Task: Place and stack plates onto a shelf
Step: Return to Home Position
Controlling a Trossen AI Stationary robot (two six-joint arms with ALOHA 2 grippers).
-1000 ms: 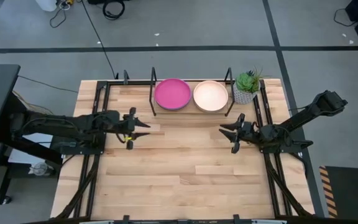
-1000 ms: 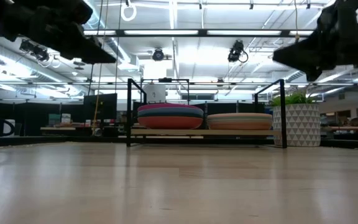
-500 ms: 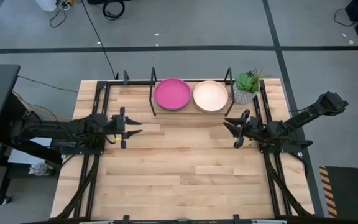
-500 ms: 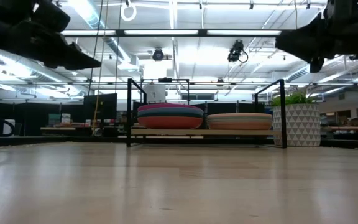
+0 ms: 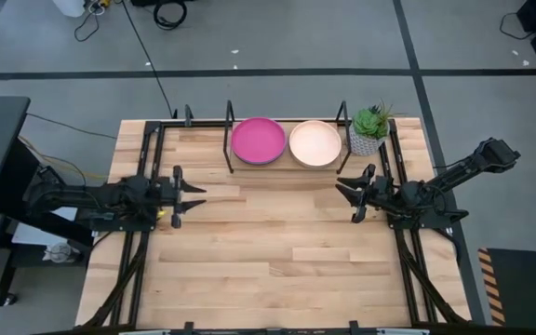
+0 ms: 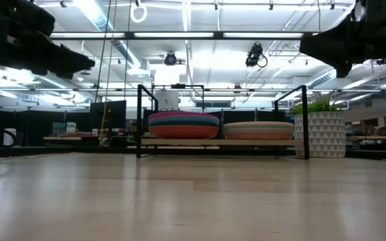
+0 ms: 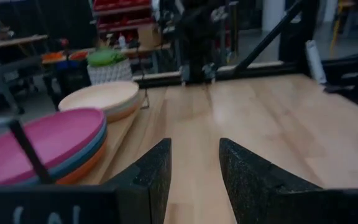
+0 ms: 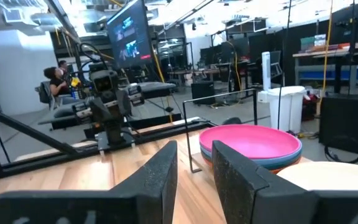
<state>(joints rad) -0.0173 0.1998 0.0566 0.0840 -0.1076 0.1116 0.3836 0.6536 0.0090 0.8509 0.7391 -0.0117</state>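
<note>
Two stacks of plates sit side by side on the shelf (image 5: 230, 140) at the table's far edge. A magenta plate (image 5: 259, 140) tops the left stack (image 6: 183, 125); a cream plate (image 5: 315, 143) tops the right stack (image 6: 258, 130). Teal, orange and other rims show below them; the lower plates are mostly hidden. My left gripper (image 5: 194, 194) hovers open over the table's left side, well short of the shelf, and my right gripper (image 5: 344, 194) hovers open over the right side. In the left wrist view my left gripper (image 7: 194, 168) points across the table, with the magenta stack (image 7: 42, 146) beside it. In the right wrist view my right gripper (image 8: 194, 168) has the magenta plate (image 8: 253, 144) ahead of it.
A small potted green plant (image 5: 368, 130) in a white patterned pot (image 6: 324, 134) stands just right of the shelf. Black frame rails run along the table's left (image 5: 147, 177) and right (image 5: 394, 167) sides. Bare wood (image 5: 277, 251) fills the middle and near part.
My left gripper has drawn back toward the table's left edge, away from the shelf. My right gripper has drawn back a little toward the table's right edge. The plates and the shelf have stayed still.
</note>
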